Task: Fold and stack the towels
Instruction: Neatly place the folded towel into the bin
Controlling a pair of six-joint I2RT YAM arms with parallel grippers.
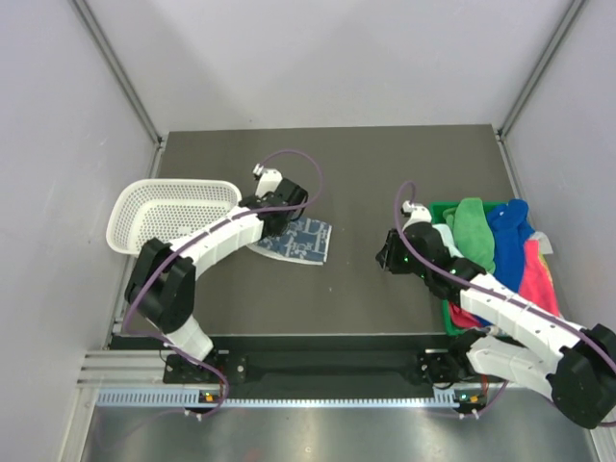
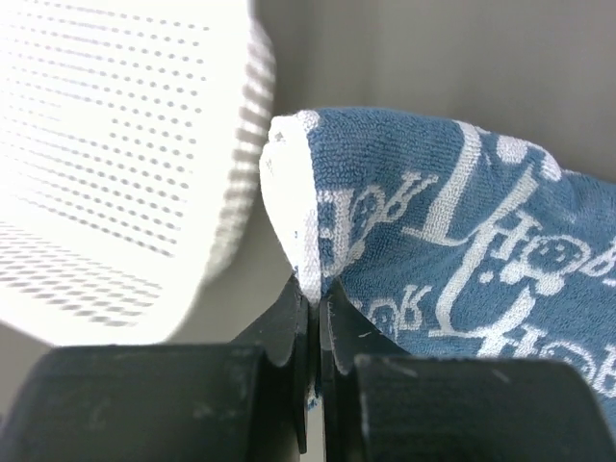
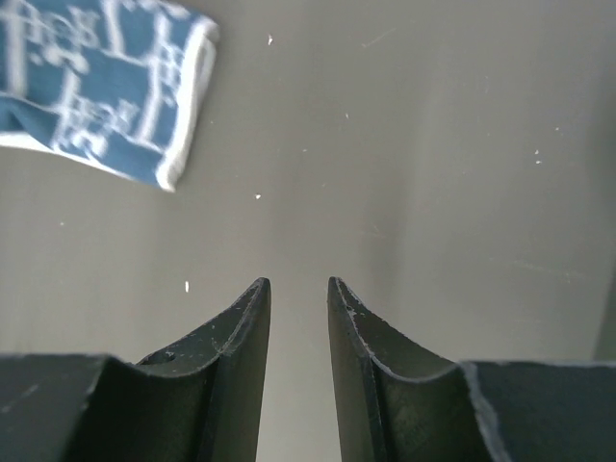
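Green bin (image 1: 439, 206) holds towels (image 1: 478, 231), patterned towel (image 1: 306, 241) outside

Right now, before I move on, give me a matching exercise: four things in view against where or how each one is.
Things:
1. left end effector
2. right end effector
3. basket
4. green towel

States:
a. piled in the bin at the right
b. shut on an edge of the patterned towel
c. open and empty over bare table
d. at the table's left, next to the patterned towel

Pairs: 1-b; 2-c; 3-d; 4-a
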